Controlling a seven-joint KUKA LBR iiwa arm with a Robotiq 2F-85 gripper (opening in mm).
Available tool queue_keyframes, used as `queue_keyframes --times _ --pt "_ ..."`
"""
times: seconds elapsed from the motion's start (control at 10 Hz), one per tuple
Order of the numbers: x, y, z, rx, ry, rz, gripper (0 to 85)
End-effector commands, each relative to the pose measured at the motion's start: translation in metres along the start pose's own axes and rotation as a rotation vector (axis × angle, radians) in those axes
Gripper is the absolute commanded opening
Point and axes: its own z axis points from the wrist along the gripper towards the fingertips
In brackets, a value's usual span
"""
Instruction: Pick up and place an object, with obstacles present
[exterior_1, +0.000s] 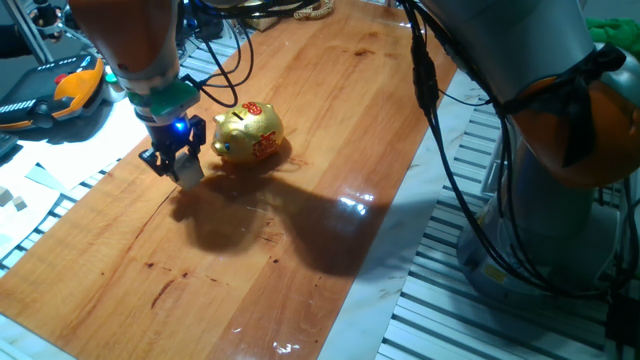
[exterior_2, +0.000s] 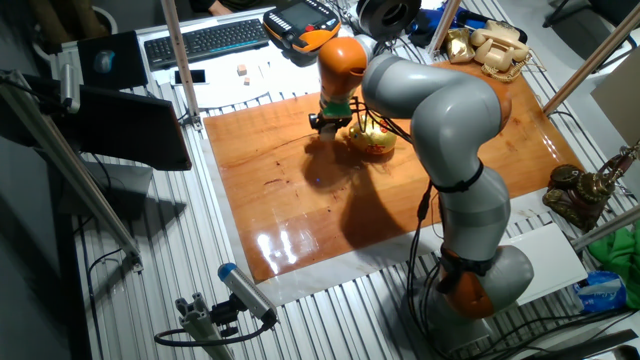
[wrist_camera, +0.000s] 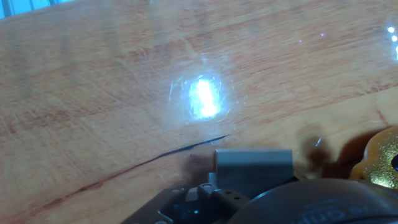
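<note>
A: Hand view: wooden tabletop (wrist_camera: 93, 93) fills the frame under the fingers, with a bright glare spot ahead of them. A sliver of the gold piggy bank (wrist_camera: 380, 163) shows off to one side.

B: And the gripper (exterior_1: 180, 168)?

A: Low over the table, fingers pointing down. A pale block sits at the tips, grey-white, pinched between them. Hard to confirm.

B: Piggy bank (exterior_1: 250, 135)?

A: Just beside the fingers, upright, not touching them.
</note>
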Motion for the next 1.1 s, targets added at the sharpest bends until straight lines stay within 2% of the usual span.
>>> queue_keyframes --times 0.0,0.3,0.7,1.0 --pt "0.001 0.0 0.002 -0.001 -0.001 0.0 0.0" --pt "0.001 0.001 0.01 0.006 -0.02 -0.003 0.0" --pt "0.003 0.0 0.02 -0.012 -0.017 0.003 0.0" --pt "0.003 0.0 0.025 -0.013 -0.016 -0.002 0.0"
